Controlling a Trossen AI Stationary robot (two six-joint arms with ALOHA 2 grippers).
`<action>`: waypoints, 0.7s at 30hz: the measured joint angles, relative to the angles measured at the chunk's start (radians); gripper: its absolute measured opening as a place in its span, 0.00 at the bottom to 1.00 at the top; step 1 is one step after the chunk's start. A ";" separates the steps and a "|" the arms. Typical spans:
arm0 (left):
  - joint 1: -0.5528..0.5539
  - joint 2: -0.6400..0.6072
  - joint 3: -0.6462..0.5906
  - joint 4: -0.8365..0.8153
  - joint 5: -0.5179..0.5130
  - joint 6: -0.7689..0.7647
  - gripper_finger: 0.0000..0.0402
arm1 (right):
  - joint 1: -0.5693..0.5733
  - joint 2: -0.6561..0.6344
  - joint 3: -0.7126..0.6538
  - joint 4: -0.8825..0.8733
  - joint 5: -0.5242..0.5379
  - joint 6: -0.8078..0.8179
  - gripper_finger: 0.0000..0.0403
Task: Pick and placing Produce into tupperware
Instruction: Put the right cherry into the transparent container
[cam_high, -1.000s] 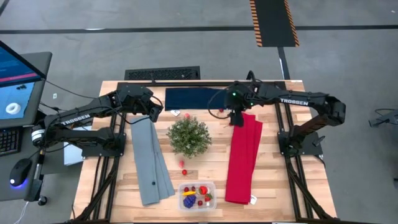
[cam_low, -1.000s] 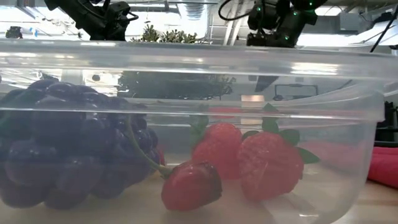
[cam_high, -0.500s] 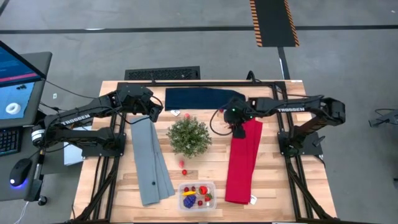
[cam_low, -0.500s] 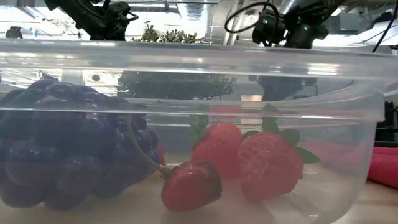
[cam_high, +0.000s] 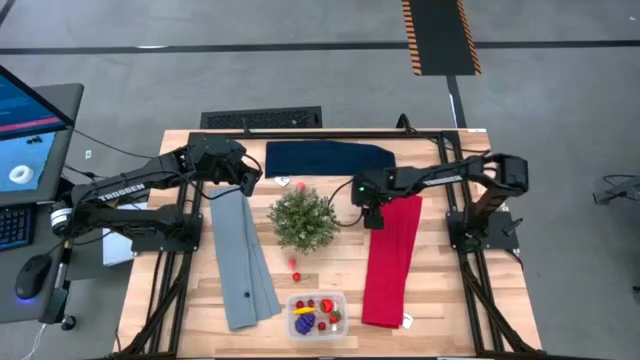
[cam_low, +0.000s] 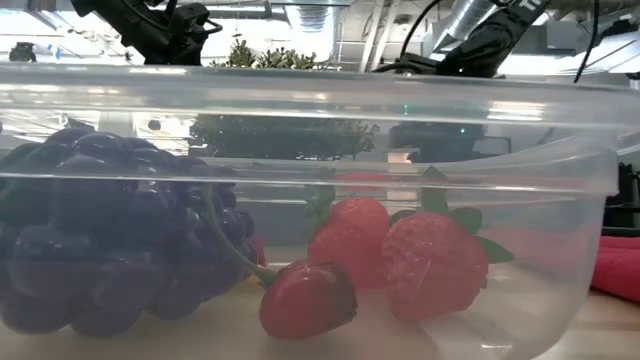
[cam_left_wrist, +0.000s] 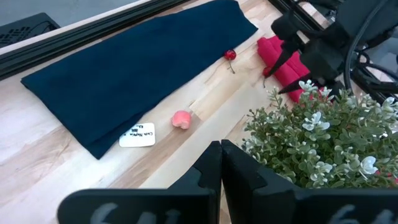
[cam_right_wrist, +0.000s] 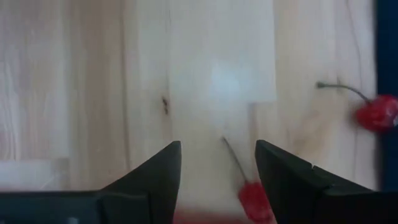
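The right claw has come down open over a cherry near the desk's far edge, holding nothing. The grasp is next, I think. The left claw waits shut and empty

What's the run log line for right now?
right gripper: fingers open over cherry | left gripper: shut, waiting | tupperware: partly filled

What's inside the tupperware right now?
The tupperware holds purple grapes, strawberries, and a yellow piece. Anything behind the grapes is hidden.
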 joint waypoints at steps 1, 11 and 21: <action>0.000 0.000 0.000 0.000 0.000 0.000 0.00 | 0.003 0.014 0.004 -0.004 0.000 0.000 0.54; 0.000 0.000 0.000 0.000 0.000 0.000 0.00 | -0.005 0.086 0.017 0.007 -0.003 0.001 0.39; 0.000 0.000 0.000 0.000 0.000 0.000 0.00 | -0.026 0.091 0.017 -0.003 -0.002 0.020 0.05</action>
